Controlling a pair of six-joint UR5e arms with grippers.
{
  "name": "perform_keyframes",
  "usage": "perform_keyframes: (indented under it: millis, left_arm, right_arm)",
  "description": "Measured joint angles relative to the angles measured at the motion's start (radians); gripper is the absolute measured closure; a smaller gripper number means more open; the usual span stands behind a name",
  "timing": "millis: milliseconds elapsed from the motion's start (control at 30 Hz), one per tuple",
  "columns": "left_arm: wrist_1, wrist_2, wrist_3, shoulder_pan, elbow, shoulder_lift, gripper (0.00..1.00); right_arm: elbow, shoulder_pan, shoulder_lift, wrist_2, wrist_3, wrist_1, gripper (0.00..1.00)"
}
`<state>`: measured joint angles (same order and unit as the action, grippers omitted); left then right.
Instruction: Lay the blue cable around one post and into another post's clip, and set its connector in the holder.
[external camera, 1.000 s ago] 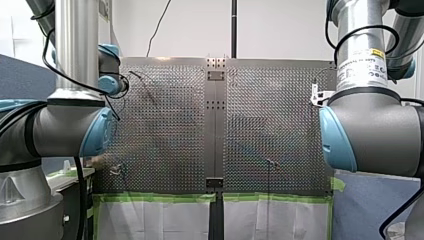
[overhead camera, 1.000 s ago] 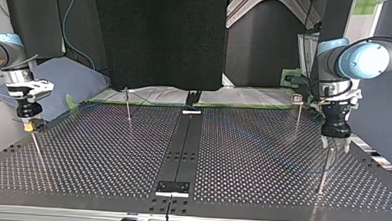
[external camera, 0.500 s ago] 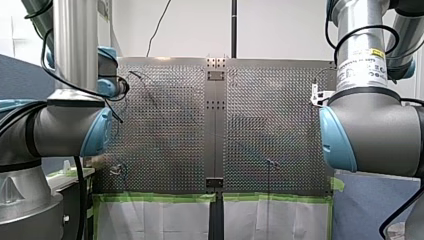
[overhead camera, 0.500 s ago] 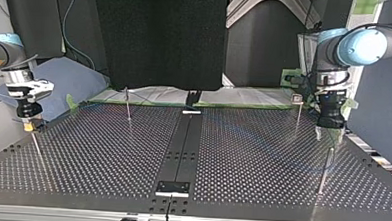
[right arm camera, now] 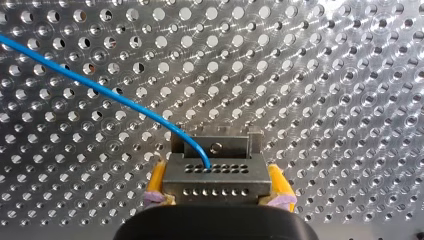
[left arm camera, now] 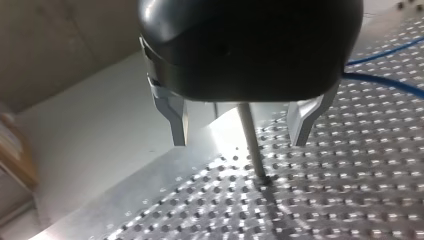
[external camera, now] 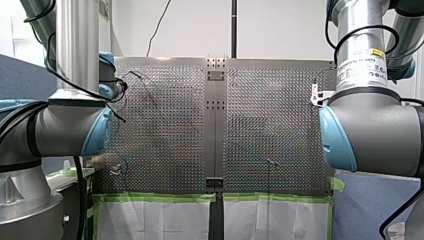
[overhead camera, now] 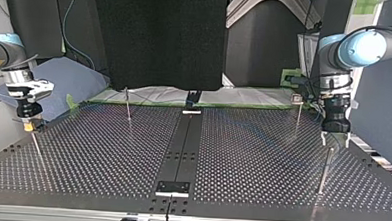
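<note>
**A:** Pose of my left gripper?

**B:** Pointing straight down from a vertical wrist, spread wide, grasping nothing. Straddling a thin post in the left wrist view, with clear gaps to both fingers.

**A:** And the blue cable?

**B:** Ending in the connector, itself pinched tight between the yellow pads of my right gripper. Leaving the connector's upper face and running away ahead of that gripper, off to one side, over the table. Also in sight beside my left gripper, apart from its fingers.

**A:** Against a second ago?

**B:** Sat lower then on the left, fingers down around the post's top. Lifted half a second ago; now shifted a little sideways, tips just above the post's top in the top view. No change on the right: same clamp, same spot.
</note>
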<state>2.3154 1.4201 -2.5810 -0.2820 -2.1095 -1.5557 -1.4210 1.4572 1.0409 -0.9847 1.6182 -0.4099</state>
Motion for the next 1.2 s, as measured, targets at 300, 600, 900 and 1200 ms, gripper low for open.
perform_keyframes:
  millis: [300,600,900,1200]
  left_arm:
    - [-0.087,0.001,-0.088,-0.01,0.018,-0.027,0.0]
    - [-0.168,-0.008,-0.17,-0.012,0.041,-0.028,0.0]
    - [-0.124,0.023,-0.165,-0.01,0.114,-0.083,0.0]
    - [-0.049,0.09,-0.093,-0.021,0.188,-0.141,0.0]
  right_arm:
    - [0.0,0.0,0.0,0.0,0.0,0.0,1.0]
    - [0.0,0.0,0.0,0.0,0.0,0.0,1.0]
    - [0.0,0.0,0.0,0.0,0.0,0.0,1.0]
    - [0.0,0.0,0.0,0.0,0.0,0.0,1.0]
